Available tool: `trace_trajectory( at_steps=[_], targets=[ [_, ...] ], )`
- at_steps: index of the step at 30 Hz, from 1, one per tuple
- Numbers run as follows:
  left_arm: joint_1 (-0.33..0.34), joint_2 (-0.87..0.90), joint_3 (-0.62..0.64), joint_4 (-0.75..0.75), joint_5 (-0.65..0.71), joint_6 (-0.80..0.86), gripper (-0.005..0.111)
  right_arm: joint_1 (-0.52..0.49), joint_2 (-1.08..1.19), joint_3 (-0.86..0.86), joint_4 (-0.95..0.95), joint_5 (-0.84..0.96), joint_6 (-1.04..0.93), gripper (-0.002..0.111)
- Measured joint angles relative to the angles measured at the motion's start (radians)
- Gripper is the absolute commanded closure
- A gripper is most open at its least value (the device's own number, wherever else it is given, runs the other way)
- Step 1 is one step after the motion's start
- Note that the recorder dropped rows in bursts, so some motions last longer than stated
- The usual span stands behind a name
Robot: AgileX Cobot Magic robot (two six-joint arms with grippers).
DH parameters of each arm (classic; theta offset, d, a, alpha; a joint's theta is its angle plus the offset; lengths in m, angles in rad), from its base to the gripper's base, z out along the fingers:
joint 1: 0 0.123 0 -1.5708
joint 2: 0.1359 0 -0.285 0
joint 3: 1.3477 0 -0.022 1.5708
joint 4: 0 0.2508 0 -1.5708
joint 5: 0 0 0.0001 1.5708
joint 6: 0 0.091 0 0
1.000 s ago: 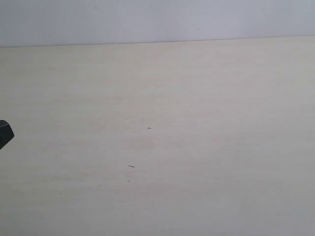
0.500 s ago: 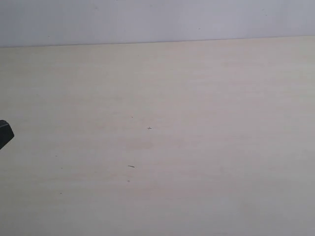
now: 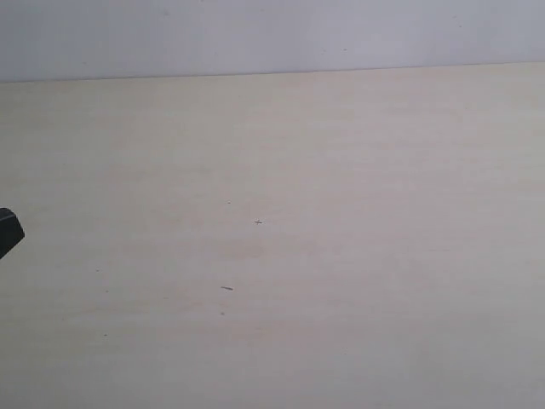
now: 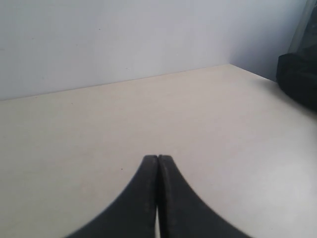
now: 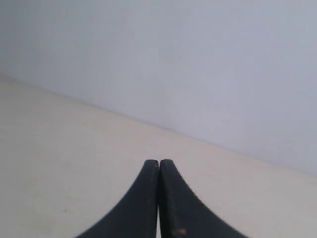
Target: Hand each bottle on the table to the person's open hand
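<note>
No bottle shows on the table [image 3: 358, 153], so neither arm is nearer. The left gripper [image 4: 158, 166] and right gripper [image 5: 159, 168] are pinched together, empty

The table [image 3: 341, 170] is spread across the whole exterior view, and the wall [image 3: 272, 34] is set behind its far edge. A few specks [image 3: 258, 222] are scattered near the table's middle, slightly to the left. A dark piece [image 3: 8, 232] is cut off at the left border. The left gripper [image 4: 157, 157] and the right gripper [image 5: 159, 161] are each held over the table, pointed toward the wall. A dark bulk [image 4: 298, 79] is seen beside the table's edge, near the wall.
</note>
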Motion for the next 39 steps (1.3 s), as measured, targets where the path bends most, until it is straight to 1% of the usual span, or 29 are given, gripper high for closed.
trace_trajectory(
  at_steps=[5,11,14,18,23,26,33,34,36,39],
  targets=[
    [0.000,0.000,0.000,0.000,0.000,0.000,0.107,-0.084,-0.169,0.192,-0.002,-0.202,-0.013,0.108],
    [0.000,0.000,0.000,0.000,0.000,0.000,0.107,-0.164,-0.311,0.364,-0.002,-0.333,-0.017,0.108],
    [0.000,0.000,0.000,0.000,0.000,0.000,0.107,-0.195,-0.331,0.439,-0.002,-0.384,-0.017,0.108],
    [0.000,0.000,0.000,0.000,0.000,0.000,0.107,-0.219,-0.332,0.517,-0.002,-0.420,-0.017,0.108],
    [0.000,0.000,0.000,0.000,0.000,0.000,0.107,-0.223,-0.332,0.592,-0.002,-0.430,-0.017,0.108],
    [0.000,0.000,0.000,0.000,0.000,0.000,0.107,-0.223,-0.332,0.618,-0.002,-0.432,-0.017,0.108],
    [0.000,0.000,0.000,0.000,0.000,0.000,0.107,-0.223,-0.332,0.618,-0.002,-0.396,-0.014,0.108],
    [0.000,0.000,0.000,0.000,0.000,0.000,0.107,-0.223,-0.332,0.618,-0.021,-0.389,0.012,0.108],
    [0.000,0.000,0.000,0.000,0.000,0.000,0.107,-0.223,-0.332,0.618,-0.112,-0.380,0.131,0.108],
    [0.000,0.000,0.000,0.000,0.000,0.000,0.107,-0.223,-0.332,0.618,-0.284,-0.331,0.365,0.108]
  ],
)
